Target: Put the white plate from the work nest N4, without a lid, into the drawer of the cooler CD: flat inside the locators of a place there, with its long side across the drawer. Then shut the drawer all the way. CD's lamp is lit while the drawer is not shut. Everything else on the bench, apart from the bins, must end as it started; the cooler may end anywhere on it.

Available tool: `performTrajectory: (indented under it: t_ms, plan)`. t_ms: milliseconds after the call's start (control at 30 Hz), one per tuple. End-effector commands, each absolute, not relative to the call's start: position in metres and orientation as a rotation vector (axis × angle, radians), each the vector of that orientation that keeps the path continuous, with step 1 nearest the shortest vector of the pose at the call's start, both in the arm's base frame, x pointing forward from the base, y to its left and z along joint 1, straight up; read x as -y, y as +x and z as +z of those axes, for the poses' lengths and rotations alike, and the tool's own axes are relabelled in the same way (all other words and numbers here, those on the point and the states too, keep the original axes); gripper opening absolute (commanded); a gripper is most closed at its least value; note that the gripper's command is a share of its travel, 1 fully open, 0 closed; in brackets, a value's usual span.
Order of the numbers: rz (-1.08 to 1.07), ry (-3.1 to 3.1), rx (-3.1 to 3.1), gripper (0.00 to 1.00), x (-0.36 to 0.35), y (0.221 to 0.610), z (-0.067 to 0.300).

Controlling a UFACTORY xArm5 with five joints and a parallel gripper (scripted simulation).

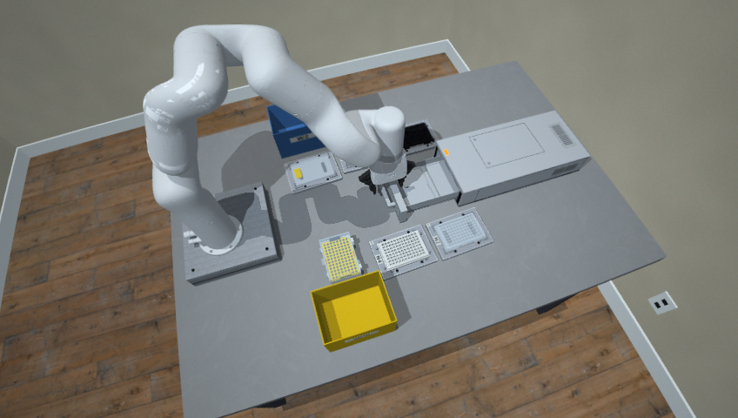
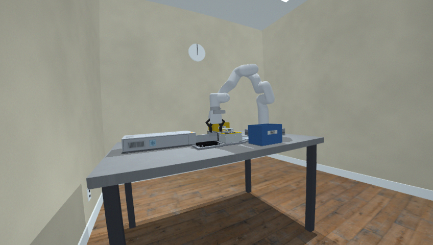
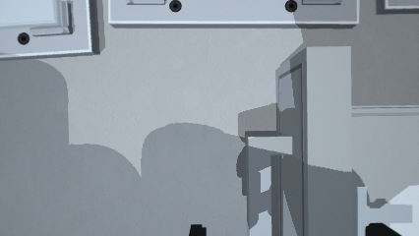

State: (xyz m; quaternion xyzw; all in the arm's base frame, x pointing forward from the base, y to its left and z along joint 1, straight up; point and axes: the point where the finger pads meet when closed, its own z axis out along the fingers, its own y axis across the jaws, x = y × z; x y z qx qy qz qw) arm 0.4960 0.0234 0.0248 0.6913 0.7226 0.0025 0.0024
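Where the drawer [image 1: 433,199] [image 3: 329,108] juts from the cooler [image 1: 505,181] [image 2: 173,142], the gripper [image 1: 392,194] [image 2: 215,130] [image 3: 287,230] hangs open at its front. The orange lamp [image 1: 446,151] is lit. Toward the yellow bin's [image 1: 352,339] long bench edge, a lidless white plate [image 1: 404,250] sits in its nest, label unreadable from here; the cooler stands toward the edge opposite the arm's base [image 1: 266,248].

There are two bins, one blue [image 1: 296,140] [image 2: 264,134] and one yellow [image 1: 354,312] [image 2: 223,125]. One cooler [image 1: 510,158] [image 2: 158,142], one arm [image 1: 269,62] [image 2: 247,70] and one clock [image 2: 196,52] show.
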Motion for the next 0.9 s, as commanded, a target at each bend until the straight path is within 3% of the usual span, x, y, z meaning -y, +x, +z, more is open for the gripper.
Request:
performTrajectory:
  t_ms: [0, 867]
  plan:
    - [0.006, 2.165, -2.263, 0.88, -0.023, 0.497, 0.031]
    - [0.006, 2.165, -2.263, 0.88, -0.024, 0.497, 0.071]
